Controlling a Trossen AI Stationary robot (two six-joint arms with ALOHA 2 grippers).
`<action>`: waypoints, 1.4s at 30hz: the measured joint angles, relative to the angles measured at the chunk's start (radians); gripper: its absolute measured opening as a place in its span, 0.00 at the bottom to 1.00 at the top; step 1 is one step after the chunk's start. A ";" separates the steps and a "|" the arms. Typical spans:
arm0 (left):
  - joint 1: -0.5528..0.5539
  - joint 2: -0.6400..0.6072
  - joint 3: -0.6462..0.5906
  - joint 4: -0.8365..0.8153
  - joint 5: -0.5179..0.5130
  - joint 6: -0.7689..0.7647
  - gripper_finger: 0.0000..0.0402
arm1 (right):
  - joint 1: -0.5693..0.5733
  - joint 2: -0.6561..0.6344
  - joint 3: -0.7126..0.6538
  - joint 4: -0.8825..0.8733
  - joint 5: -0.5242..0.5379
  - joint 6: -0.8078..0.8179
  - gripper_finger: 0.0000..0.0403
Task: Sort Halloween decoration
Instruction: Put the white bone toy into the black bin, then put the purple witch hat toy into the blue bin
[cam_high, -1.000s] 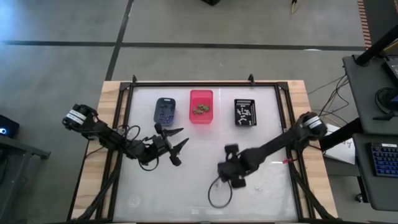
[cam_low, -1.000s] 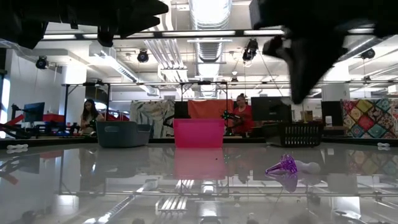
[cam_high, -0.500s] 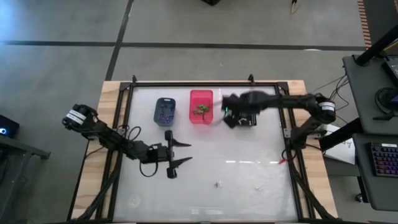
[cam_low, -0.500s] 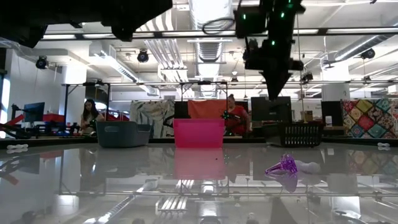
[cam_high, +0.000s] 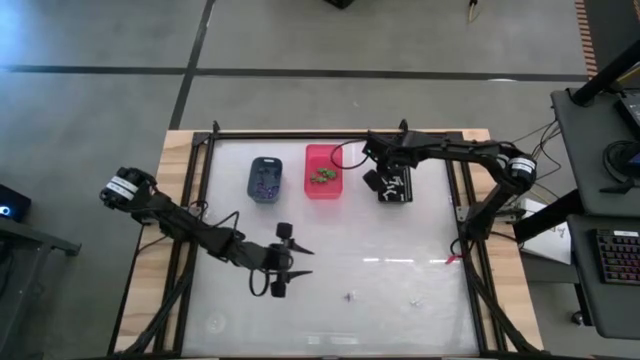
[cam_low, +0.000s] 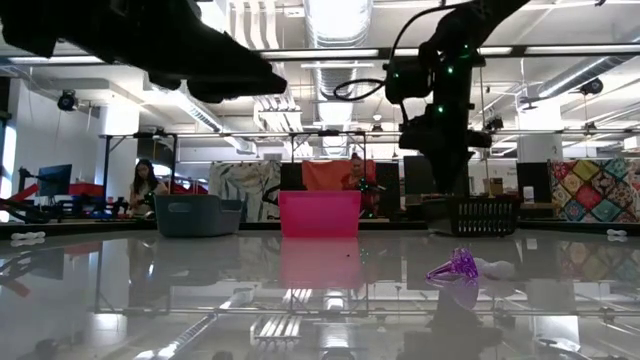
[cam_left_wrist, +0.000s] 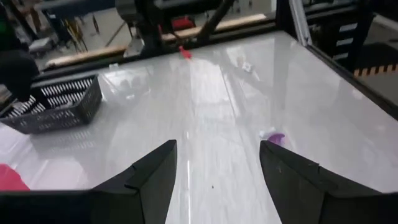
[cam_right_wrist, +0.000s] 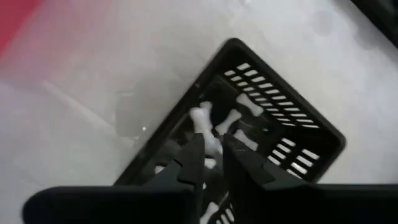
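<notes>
Two trinkets lie on the white table near its front edge, a purple one (cam_high: 349, 296) (cam_low: 455, 266) (cam_left_wrist: 273, 138) and a white one (cam_high: 414, 300) (cam_low: 495, 268). My left gripper (cam_high: 303, 262) (cam_left_wrist: 217, 149) hovers half open to their left, pointing toward the purple one with nothing between its fingers. My right gripper (cam_high: 375, 183) (cam_right_wrist: 213, 140) points down over the left end of the black bin (cam_high: 395, 180) (cam_right_wrist: 280, 134), its fingers a narrow gap apart. White bones (cam_right_wrist: 242, 106) lie in that bin. Purple pieces fill the blue-grey bin (cam_high: 265, 178), green ones the pink bin (cam_high: 323, 170). My right gripper has a white bone (cam_right_wrist: 206, 124) showing in the narrow gap at its fingertips, above the black bin's floor. I cannot tell whether the fingers touch it.
The three bins stand in a row at the table's far side. A black frame (cam_high: 300, 135) runs around the table top. The low view looks into a room with people far behind the table.
My right gripper has swung from the table's near middle up to the far side and now stands over the black bin. My left gripper has gone a little toward the near edge and the right, and has turned so it points toward the purple trinket.
</notes>
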 joint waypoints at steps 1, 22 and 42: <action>0.000 0.000 0.011 -0.020 0.000 -0.004 0.53 | 0.000 0.000 -0.006 0.000 0.013 0.001 0.13; -0.071 0.144 0.114 0.006 0.015 -0.091 0.53 | 0.389 -0.238 -0.032 0.018 0.107 0.133 0.22; -0.066 0.603 0.422 0.104 -0.018 -0.079 0.53 | 0.801 -0.299 -0.071 0.071 0.384 0.383 0.22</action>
